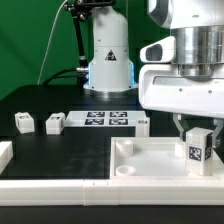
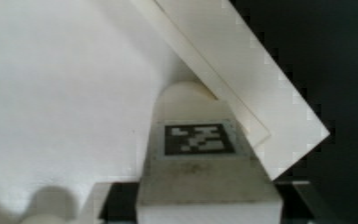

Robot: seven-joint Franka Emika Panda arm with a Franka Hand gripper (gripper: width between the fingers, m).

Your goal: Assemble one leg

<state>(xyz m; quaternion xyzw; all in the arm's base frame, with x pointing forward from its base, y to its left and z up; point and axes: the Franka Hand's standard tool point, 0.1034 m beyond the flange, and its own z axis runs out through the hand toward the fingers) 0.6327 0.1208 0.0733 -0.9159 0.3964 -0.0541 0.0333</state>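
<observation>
leg (image 1: pixel 197 152) upright, long axis vertical, tag facing the exterior camera, standing over the white panel (image 1: pixel 150 160) near its corner at the exterior view's right. gripper (image 1: pixel 196 128) fingers closed on the leg's top end; wrist view shows the leg (image 2: pixel 199 150) between dark fingertips (image 2: pixel 297 197).
</observation>
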